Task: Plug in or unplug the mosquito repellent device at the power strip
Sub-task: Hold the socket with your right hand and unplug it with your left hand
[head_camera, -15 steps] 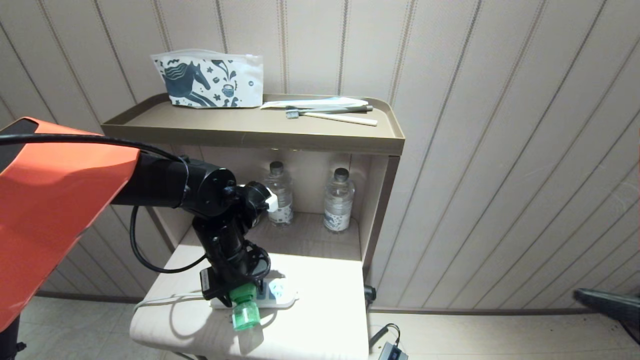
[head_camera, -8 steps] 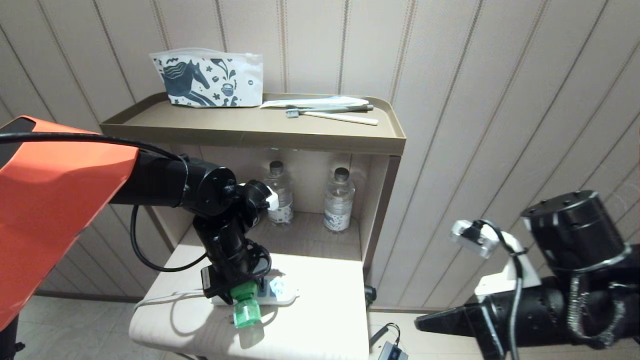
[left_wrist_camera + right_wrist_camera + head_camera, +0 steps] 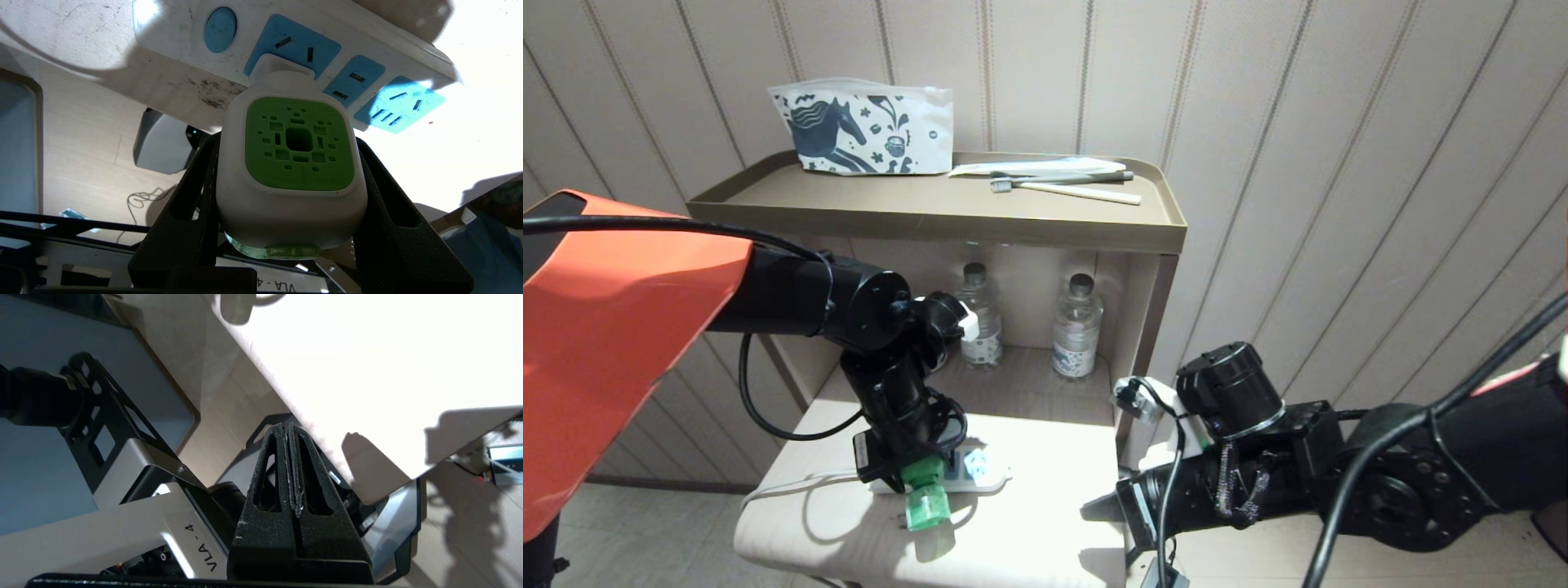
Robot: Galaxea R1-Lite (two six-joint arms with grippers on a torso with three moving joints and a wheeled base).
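Striped beige wall panelling behind a tan cabinet, with a pale lower shelf jutting out in front of it. On that shelf, near its front edge, the power strip, white with light-blue socket faces, whitish cord trailing off toward the shelf's left corner. At the power strip's near side, the mosquito repellent device, white body and green bottle, plug end against one blue socket face in the left wrist view, depth of seating not clear. Left gripper clamped on the device, black fingers pressed against both white flanks. Right gripper off the shelf's right front corner, well apart from the power strip, fingers pressed together on nothing. Two clear water bottles upright in the cabinet's recess behind the strip; a horse-print pouch and toothbrushes on the cabinet's top tray.
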